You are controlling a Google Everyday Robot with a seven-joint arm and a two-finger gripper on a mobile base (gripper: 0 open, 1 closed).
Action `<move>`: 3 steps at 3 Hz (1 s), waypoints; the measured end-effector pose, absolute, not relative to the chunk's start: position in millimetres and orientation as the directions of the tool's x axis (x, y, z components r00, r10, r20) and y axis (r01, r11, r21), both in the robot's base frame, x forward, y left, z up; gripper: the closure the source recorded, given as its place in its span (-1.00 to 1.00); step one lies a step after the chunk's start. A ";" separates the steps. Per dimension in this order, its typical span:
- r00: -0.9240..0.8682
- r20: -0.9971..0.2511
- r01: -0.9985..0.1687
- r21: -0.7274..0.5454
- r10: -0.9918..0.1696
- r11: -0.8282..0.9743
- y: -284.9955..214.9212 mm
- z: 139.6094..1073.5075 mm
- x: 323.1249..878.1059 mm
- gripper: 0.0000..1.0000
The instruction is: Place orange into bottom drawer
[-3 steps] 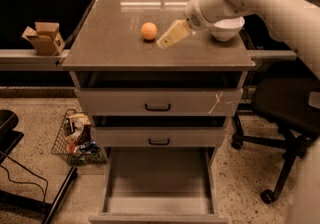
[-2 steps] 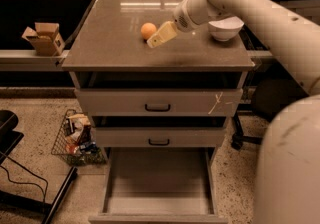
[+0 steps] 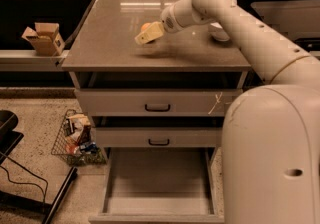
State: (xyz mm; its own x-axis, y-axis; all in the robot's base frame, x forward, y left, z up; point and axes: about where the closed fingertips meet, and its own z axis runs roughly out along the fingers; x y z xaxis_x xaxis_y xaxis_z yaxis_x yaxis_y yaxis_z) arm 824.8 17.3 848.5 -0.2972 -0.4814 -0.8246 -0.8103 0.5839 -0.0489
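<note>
We can only see a small bit of the orange (image 3: 145, 26). It peeks out just behind the gripper (image 3: 141, 38), on top of the grey cabinet (image 3: 100, 48). We cannot tell if the claw touches the orange, and we cannot tell if the claw is open or closed. The claw hangs low over the cabinet top, left of the middle.

The big pale arm (image 3: 260, 48) comes in from the right and hides a lot. Its fat lower part fills the bottom right corner and covers the right ends of the drawers. The white bowl (image 3: 220, 33) is mostly hidden behind the arm, so only a piece of it shows.

The cabinet top is flat and a bit shiny, with light glinting near its back edge. Under it are the top drawer (image 3: 125, 102) and the middle drawer (image 3: 125, 137), both pushed in, each with a black handle. The bottom drawer (image 3: 157, 180) is pulled out, and its front is cut off by the edge of the view.

On the left, a cardboard box (image 3: 42, 38) sits on a ledge. A wire basket (image 3: 75, 140) full of small things stands on the speckled floor (image 3: 30, 113) beside the cabinet. A dark thing in the bottom left corner is too cut off to name.
</note>
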 end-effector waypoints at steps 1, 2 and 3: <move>-0.306 -0.839 -0.825 -0.003 -0.451 0.566 38.3 833.9 834.5 -0.67; -0.307 -0.839 -0.824 -0.001 -0.449 0.566 38.5 832.6 835.7 -0.21; -0.307 -0.839 -0.824 -0.001 -0.449 0.566 38.5 832.6 835.7 0.26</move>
State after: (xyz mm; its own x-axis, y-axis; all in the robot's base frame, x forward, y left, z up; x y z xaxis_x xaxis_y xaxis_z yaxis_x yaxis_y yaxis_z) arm 835.7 38.5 832.6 -0.3074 -0.4487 -0.8391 -0.8243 0.5662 -0.0008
